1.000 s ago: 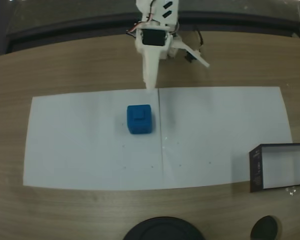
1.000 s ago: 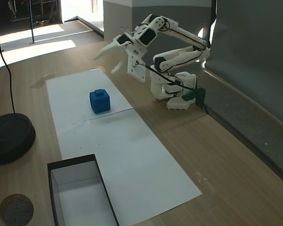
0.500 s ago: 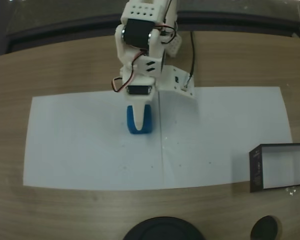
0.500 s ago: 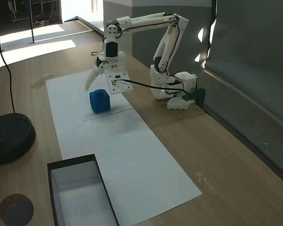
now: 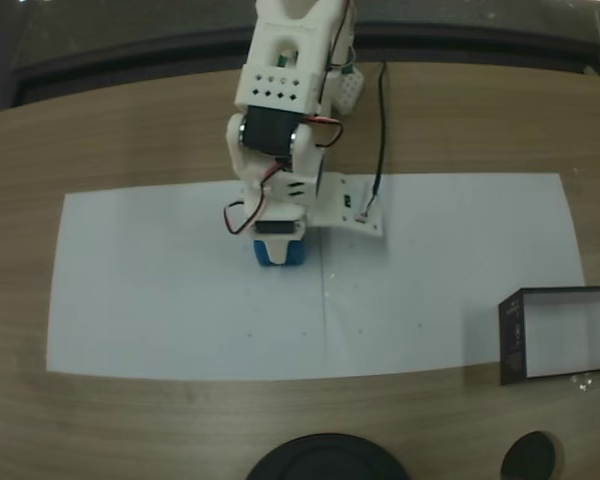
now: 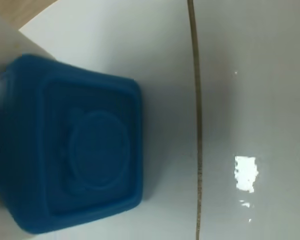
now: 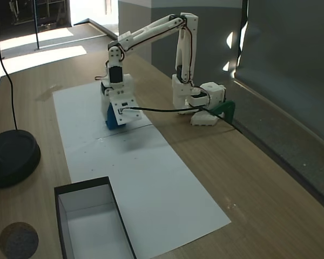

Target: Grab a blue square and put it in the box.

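the gripper (image 7: pixel 111 120) has dropped from above onto the blue square (image 5: pixel 280 254), jaws apparently straddling it though i cannot tell if they've closed, the box (image 7: pixel 61 194) well apart.

No text, label or number can be read anywhere.

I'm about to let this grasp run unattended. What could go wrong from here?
The gripper is low over the blue square, and its jaws' spacing is hidden, so an off-centre close might push the block aside. The box sits far along the paper, so a weak grip could drop it en route. The box's thin walls may catch a low carry.
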Tool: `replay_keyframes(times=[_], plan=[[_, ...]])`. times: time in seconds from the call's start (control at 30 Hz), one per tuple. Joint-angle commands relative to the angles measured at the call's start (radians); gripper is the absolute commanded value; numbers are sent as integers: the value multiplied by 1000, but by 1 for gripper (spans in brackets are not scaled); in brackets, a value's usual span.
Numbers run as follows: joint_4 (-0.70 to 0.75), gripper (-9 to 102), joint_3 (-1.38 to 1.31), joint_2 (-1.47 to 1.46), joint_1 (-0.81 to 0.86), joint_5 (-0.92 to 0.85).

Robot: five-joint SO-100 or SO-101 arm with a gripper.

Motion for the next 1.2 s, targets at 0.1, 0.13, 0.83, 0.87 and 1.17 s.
replay_keyframes(times=[0.1,0.13,0.83,0.87,1.17], plan=[[-18,2,-130,75,-44,8],[2,1,-170,107,-78,8],[3,1,-1223,-224,-904,-8],[6,1,-1278,-278,-899,-8],[71,1,-1628,-640,-867,112]])
